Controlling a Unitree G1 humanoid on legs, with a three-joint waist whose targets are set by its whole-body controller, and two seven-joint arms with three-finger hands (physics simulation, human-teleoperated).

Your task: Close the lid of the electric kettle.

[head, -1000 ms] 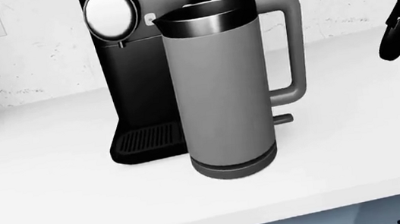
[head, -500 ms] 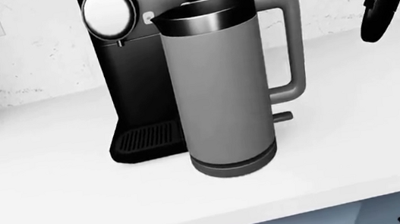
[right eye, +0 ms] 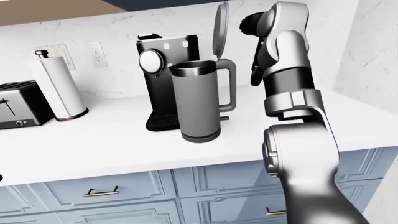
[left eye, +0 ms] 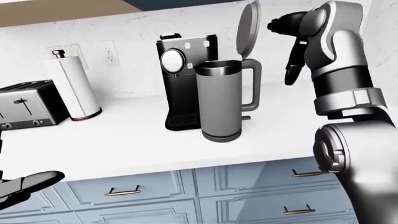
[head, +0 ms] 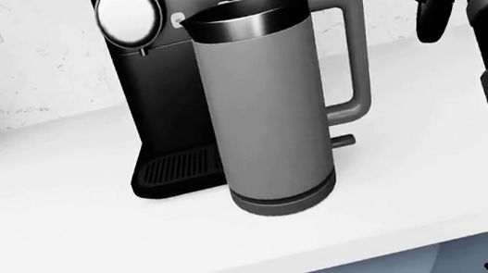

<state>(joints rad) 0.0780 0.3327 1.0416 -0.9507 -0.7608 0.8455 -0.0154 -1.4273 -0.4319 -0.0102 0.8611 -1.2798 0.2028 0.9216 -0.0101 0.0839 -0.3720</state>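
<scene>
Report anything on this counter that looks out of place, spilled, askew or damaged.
Only one thing stands out: the electric kettle has its lid flipped up, standing nearly vertical above the handle and leaving the mouth open. The right hand is raised beside the lid, apart from it. Coffee machine, paper towel roll and toaster stand upright; no spill shows.

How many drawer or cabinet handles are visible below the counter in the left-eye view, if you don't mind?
3: one brass handle at lower left, one beside the robot's right arm, one below it. The arm may hide others.

Glossy silver-grey arm segments (left eye: 339, 51), black robot hand (left eye: 292, 70)
</scene>
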